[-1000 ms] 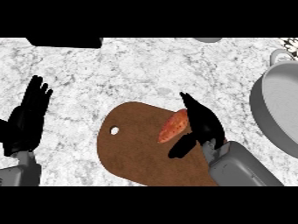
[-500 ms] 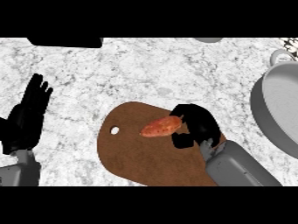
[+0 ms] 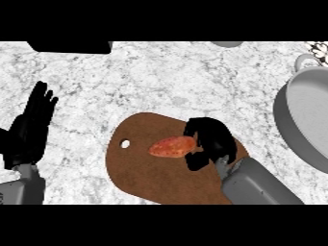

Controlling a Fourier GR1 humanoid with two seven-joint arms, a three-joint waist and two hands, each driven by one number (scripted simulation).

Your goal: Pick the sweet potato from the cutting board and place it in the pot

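Right hand (image 3: 210, 143) is curling around the sweet potato (image 3: 172, 146) mid cutting board (image 3: 163, 173), readying transfer to the pot (image 3: 315, 129); left hand (image 3: 30, 126) is resting released.

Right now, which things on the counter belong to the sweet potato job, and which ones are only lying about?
For the job:
- sweet potato, held over the board
- cutting board
- pot, at the right edge
- right hand, curled round the sweet potato

Only lying about:
- black object at the top left
- grey object at the top edge
- left hand, open and resting at the left
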